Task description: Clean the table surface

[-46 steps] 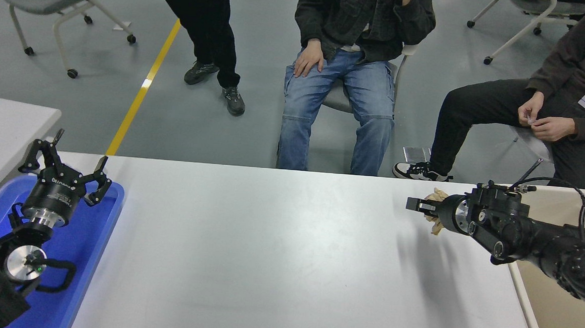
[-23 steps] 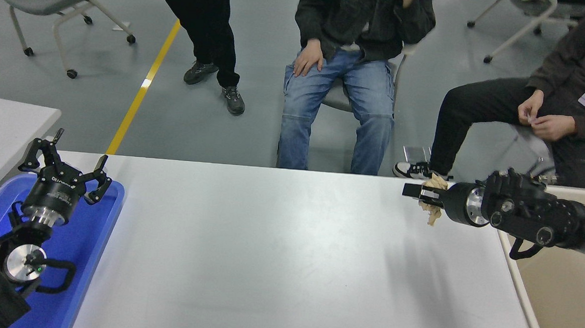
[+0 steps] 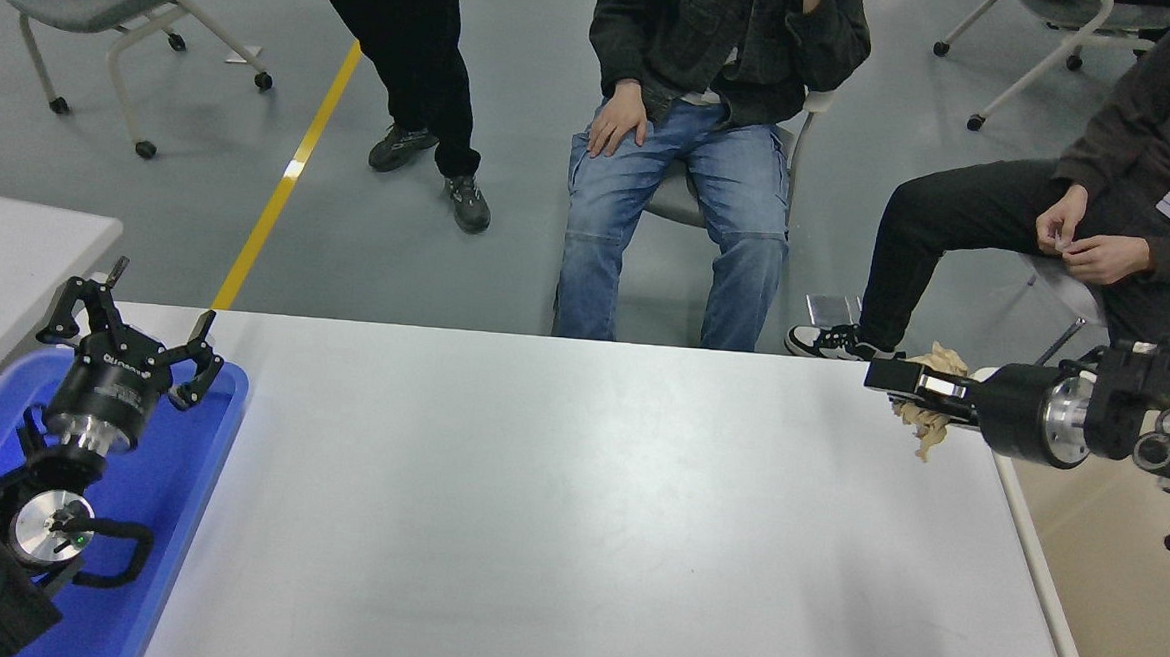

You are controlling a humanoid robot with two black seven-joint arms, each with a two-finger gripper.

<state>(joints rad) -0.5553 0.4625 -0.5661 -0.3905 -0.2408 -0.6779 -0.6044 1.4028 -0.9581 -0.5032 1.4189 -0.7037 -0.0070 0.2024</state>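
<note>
Right tool [image 3: 893,377], clamped on crumpled beige paper [image 3: 928,427], has retreated toward the worktop [image 3: 556,507] right edge, nearing the beige bin [image 3: 1112,596]; disposal imminent; left tool [image 3: 135,325] parked, spread wide.

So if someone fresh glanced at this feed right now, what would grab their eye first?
Probably the right gripper at the far right corner of the table surface, shut on a crumpled tan wad that hangs above the table's edge. Next, the left gripper, parked open over the blue tray at the lower left. Beyond the table, two seated people and one standing face it.
</note>
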